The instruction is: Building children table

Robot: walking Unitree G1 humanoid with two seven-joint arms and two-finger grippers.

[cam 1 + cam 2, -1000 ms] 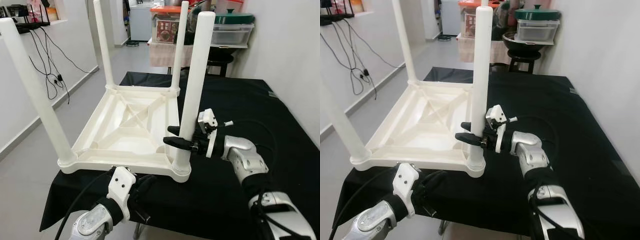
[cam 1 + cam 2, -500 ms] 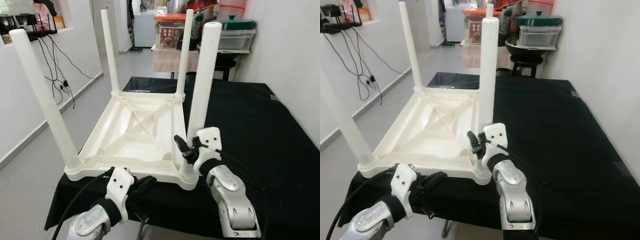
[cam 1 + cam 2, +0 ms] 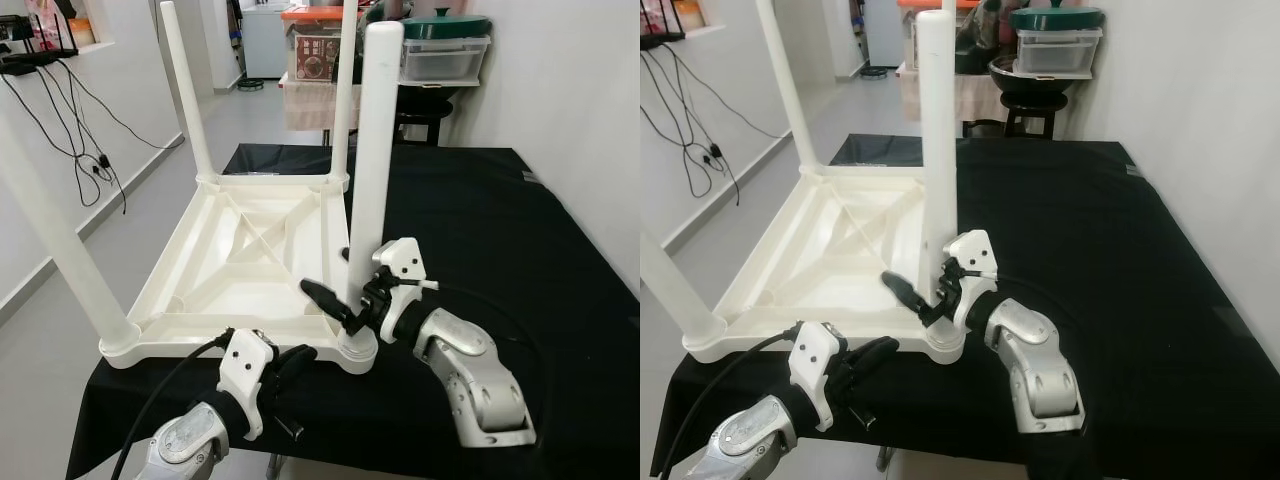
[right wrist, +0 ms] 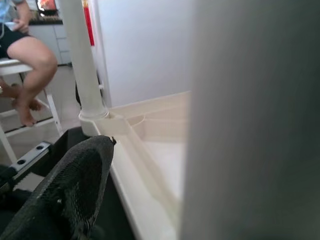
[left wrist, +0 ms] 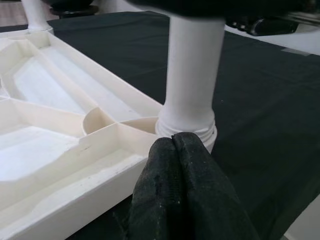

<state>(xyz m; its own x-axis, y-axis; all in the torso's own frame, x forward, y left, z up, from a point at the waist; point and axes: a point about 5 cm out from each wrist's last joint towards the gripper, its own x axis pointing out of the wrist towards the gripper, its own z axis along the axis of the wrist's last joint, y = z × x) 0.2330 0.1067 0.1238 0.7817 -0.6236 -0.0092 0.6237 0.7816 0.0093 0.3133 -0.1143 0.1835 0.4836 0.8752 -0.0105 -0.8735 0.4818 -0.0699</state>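
Right claw (image 3: 342, 300) lower since before, spread beside near leg (image 3: 367, 170); left claw (image 3: 296, 362) clenched.

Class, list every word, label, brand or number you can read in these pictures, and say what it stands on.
None can be read.
Red printed box behind the upturned white table: its print is too small and blurred.
Containers on the far stand: no legible label.
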